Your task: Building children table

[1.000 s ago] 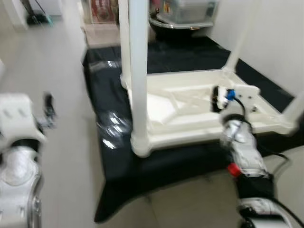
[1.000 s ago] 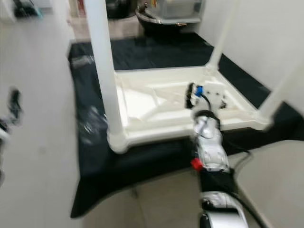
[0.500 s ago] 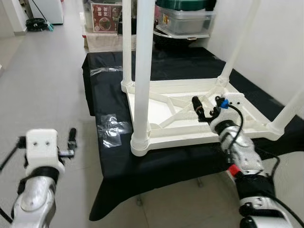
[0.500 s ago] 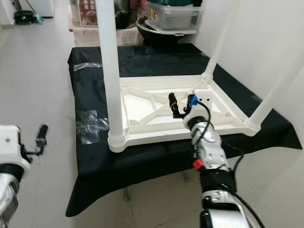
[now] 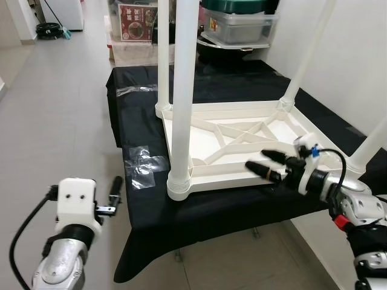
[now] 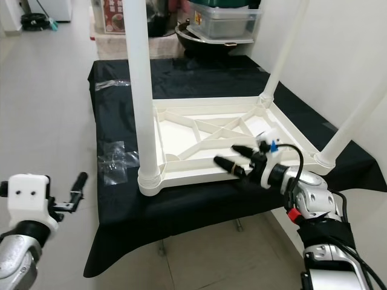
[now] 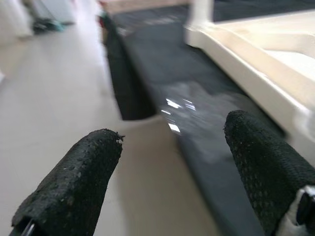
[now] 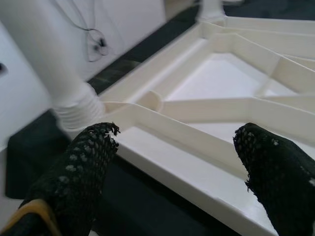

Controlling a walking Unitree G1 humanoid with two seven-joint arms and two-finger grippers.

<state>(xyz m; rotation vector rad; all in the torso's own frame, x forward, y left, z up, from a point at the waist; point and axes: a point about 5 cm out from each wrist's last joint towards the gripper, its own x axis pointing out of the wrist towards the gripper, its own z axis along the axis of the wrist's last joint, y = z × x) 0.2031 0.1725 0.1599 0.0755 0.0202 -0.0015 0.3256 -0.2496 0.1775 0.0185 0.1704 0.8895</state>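
The bench (image 5: 145, 199), draped in black cloth, carries the white children's table (image 5: 242, 151) upside down, its ribbed underside facing up. All four legs appear fitted and stand upright: the near leg (image 5: 183, 96) at 9 o'clock of the frame, one behind it at 11 o'clock (image 5: 162, 54), one at 1 o'clock (image 5: 305, 57) and one at 3 o'clock (image 5: 372, 145). Storage boxes (image 5: 239, 24) stand on a raised, cloth-covered surface beyond the bench, at 12 o'clock. A patch of clear tape (image 5: 142, 166) lies on the cloth just beside the near leg's base.

The right gripper (image 5: 269, 164) hovers over the table's near rail, at about 5 o'clock of the frame, pointing toward the near leg. Its fingers are spread wide and hold nothing. The right wrist view shows the rail between the fingertips and the ribbed leg socket (image 8: 74, 110) beside the left one.

The left gripper (image 7: 167, 162) hangs low at 7 o'clock, off the bench over the floor. Its fingers are spread apart and empty.

Hazards, as judged:
- The table sits close to the bench's near edge. A push from the right gripper along the rail could slide it on the smooth cloth toward the floor.
- A sideways knock against a leg could tilt or unseat it, if the socket is not fully home.
- The right wrist cable (image 5: 338, 163) loops near the corner at 3 o'clock and could snag the leg.
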